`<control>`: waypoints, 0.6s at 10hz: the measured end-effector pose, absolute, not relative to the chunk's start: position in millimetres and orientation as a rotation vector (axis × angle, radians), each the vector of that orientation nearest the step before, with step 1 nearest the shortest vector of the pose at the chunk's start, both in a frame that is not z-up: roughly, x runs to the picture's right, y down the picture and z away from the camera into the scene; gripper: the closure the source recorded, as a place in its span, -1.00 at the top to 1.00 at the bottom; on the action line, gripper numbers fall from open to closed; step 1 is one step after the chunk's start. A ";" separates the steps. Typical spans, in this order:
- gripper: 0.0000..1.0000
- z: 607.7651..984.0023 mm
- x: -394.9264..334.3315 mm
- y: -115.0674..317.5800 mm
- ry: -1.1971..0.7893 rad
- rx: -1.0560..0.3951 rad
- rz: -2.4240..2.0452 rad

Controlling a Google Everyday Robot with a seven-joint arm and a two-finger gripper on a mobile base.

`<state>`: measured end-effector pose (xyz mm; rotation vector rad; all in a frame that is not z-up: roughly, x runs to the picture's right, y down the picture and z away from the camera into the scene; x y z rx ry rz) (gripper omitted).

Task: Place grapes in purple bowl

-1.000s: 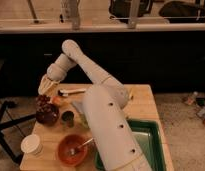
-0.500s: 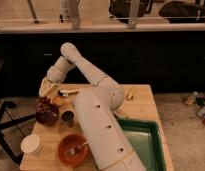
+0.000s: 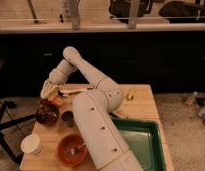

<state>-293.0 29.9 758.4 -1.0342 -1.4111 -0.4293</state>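
Wooden tabletop [image 3: 141, 107] carried the round dark maroon-purple bowl [image 3: 47, 116] with the lumpy reddish-brown grapes [image 3: 45, 106] seemingly already inside, while the pale tool [image 3: 47, 90] hovered just above, grip undeterminable, so little remained.

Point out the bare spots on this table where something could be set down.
Bare wood lies between the purple bowl and white cup, and right of the banana above the green tray. It is crowded around the gripper, grapes, metal cup and orange bowl.
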 end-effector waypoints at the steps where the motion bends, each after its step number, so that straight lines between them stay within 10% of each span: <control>1: -0.90 759.1 -292.1 30.0 -1.413 -1.038 -0.422; 6: -0.11 759.4 -292.2 30.6 -1.412 -1.040 -0.422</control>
